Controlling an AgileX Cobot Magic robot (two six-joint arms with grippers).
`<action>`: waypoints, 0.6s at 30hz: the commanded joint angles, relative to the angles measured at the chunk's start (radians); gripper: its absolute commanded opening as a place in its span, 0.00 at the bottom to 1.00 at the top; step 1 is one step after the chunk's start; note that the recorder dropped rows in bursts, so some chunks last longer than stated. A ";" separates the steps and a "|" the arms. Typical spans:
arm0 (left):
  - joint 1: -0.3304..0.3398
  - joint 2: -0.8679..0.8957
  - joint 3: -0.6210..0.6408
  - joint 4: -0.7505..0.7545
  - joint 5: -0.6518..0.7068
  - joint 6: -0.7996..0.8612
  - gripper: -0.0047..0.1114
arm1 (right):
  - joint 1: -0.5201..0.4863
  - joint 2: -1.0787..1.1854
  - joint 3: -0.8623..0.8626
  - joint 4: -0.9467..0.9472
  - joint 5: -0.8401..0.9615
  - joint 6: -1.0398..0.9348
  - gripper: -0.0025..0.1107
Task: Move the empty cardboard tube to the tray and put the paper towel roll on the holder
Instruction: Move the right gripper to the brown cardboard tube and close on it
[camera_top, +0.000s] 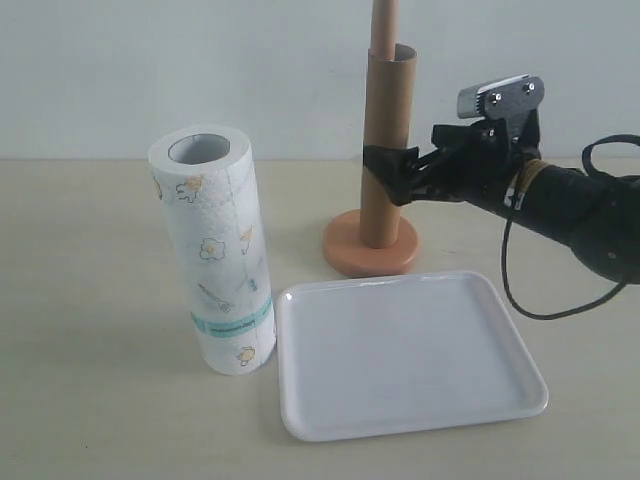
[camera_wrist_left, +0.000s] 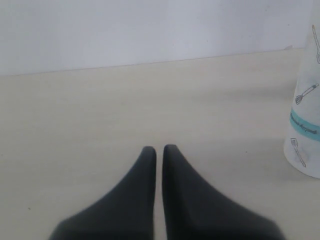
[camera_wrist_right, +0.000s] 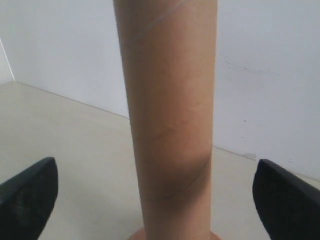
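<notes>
Bearing the tray (camera_top: 400, 350), pale beige tabletop (camera_top: 90, 400) against plain white wall (camera_top: 200, 70).

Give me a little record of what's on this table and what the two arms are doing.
tray: flat on the table
holder: behind the tray
cardboard tube: upright, slipped over the holder's pole
paper towel roll: standing left of the tray
right jaws: open, one on each side of the tube
left jaws: closed, holding nothing, near the roll
</notes>
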 joint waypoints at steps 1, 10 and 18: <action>0.003 -0.004 0.004 -0.005 -0.003 -0.005 0.08 | 0.001 0.053 -0.057 0.004 0.010 -0.004 0.89; 0.003 -0.004 0.004 -0.005 -0.003 -0.005 0.08 | 0.001 0.148 -0.175 0.002 0.004 0.027 0.89; 0.003 -0.004 0.004 -0.005 -0.003 -0.005 0.08 | 0.001 0.191 -0.223 -0.018 -0.026 0.066 0.89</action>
